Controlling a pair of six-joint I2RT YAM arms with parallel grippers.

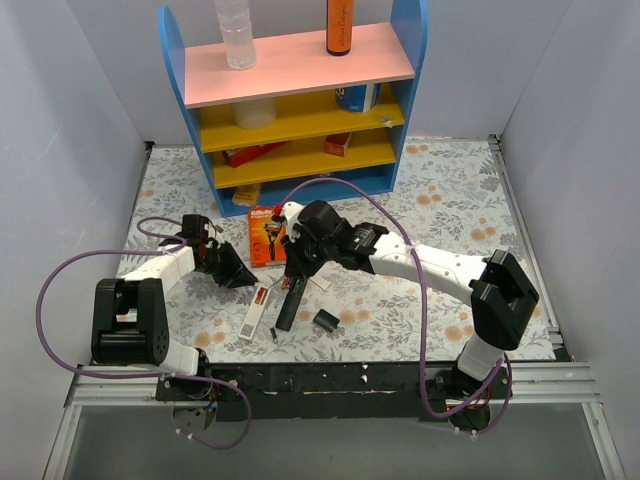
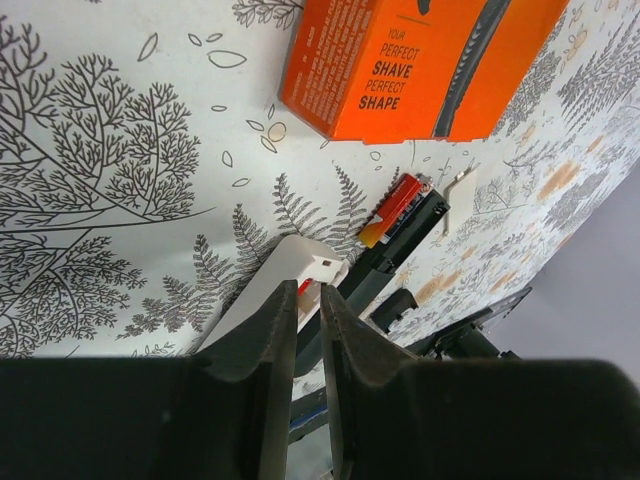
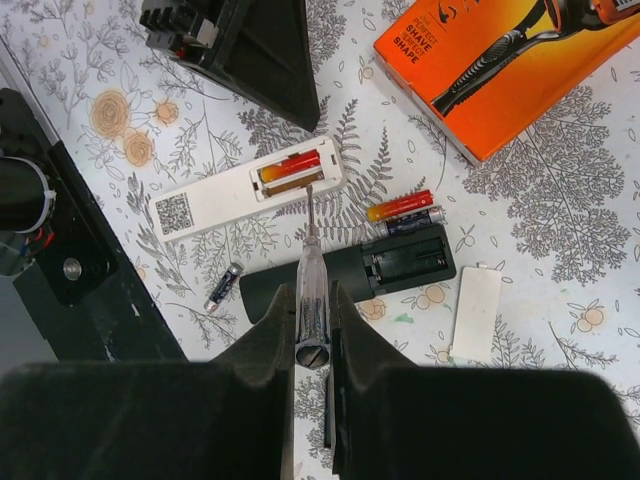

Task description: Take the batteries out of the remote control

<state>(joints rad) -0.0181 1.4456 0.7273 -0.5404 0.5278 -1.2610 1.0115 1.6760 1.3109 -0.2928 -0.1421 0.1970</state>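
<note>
The white remote (image 3: 215,200) lies face down with its compartment open, and one red-orange battery (image 3: 290,166) sits in it. A second red-orange battery (image 3: 399,206) lies loose beside a dark battery (image 3: 415,219) next to the black remote (image 3: 350,272), whose compartment is empty. My right gripper (image 3: 312,292) is shut on a clear-handled screwdriver (image 3: 310,262), its tip just over the edge of the white remote's compartment. My left gripper (image 2: 308,300) is empty, its jaws nearly together, with its tip at the compartment end of the white remote (image 2: 270,290).
An orange razor package (image 3: 510,60) lies behind the remotes. A white battery cover (image 3: 476,312) and a small dark battery (image 3: 223,285) lie on the floral mat. A black cover (image 1: 326,320) sits near the front. A blue shelf unit (image 1: 300,100) stands at the back.
</note>
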